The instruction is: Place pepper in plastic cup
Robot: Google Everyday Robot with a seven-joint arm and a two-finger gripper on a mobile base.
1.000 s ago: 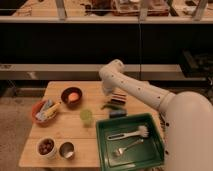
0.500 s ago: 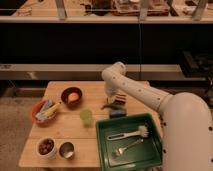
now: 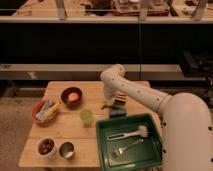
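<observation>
over the last second the arm [image 3: 135,92] has swung slightly and settled lower over the far side of the counter [image 3: 60,129], so the end effector [image 3: 112,101] now hovers just above the surface, just behind the green tray [image 3: 150,152]. the small dark pepper [image 3: 105,106] lies on the counter at the end effector's tip, on its side toward the plastic cup [image 3: 86,116]. whether they touch cannot be told. a dark block [image 3: 118,113] lies just beside them, nearer the tray.

it cannot be told whether the end effector is open or closed on anything, since its tip is dark against dark things.

nothing else has moved. the plastic cup stands upright where it was, near the pepper, toward the middle of the counter, and it looks empty. the pepper is not seen lifted.

judging from this, the descent means the reach is still going on and the pick-up is the next step, so the task is still in its early part. what remains is a secure hold on the slim, curved pepper, a lift, a short carry across to the cup and a release over its mouth. the block so close by is the likely hazard: a sloppy grasp could catch or nudge it instead.
</observation>
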